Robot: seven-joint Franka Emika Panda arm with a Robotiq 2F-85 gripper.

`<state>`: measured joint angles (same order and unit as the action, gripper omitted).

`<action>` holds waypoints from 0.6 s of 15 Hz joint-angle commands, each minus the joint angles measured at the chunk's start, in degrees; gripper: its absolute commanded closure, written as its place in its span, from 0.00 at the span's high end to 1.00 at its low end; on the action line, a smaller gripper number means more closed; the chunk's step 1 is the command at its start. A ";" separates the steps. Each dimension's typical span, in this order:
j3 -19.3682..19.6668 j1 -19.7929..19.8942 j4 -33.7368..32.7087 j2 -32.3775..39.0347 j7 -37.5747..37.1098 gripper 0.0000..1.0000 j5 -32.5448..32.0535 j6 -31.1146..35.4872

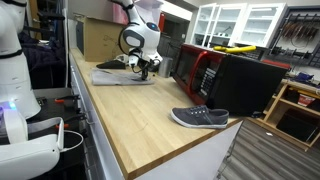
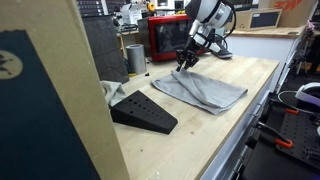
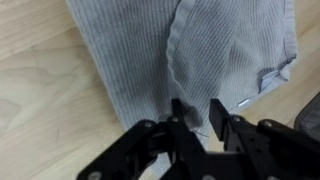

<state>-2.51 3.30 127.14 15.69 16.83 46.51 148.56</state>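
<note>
1. The grey cloth [image 3: 130, 50] lies spread on the wooden counter [image 1: 150, 115], one part folded over itself with a seam edge showing in the wrist view. In the first exterior view it sits toward the counter's far end [image 2: 205, 90].
2. The claw [image 3: 198, 118] is down at the cloth's edge, its fingers close together with only a narrow gap. Cloth shows in that gap, but I cannot tell whether it is pinched.
3. In an exterior view the claw [image 2: 184, 64] meets the cloth at the corner nearest the red appliance [image 2: 165, 38].
4. A black wedge [image 2: 145, 112] rests on the counter near the cloth.
5. A grey shoe [image 1: 200, 118] lies well apart from the cloth, at the counter's near end.
6. A cardboard box [image 1: 100, 38] stands behind the cloth.
</note>
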 commanded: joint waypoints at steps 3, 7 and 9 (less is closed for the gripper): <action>-1.39 0.18 0.91 -2.39 2.64 0.00 0.34 0.37; -3.03 -0.93 0.27 -3.21 2.73 0.01 0.69 0.50; -4.05 -1.52 -0.39 -3.33 2.50 0.01 1.38 0.46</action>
<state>-5.35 2.65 127.05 13.75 18.76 46.52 148.59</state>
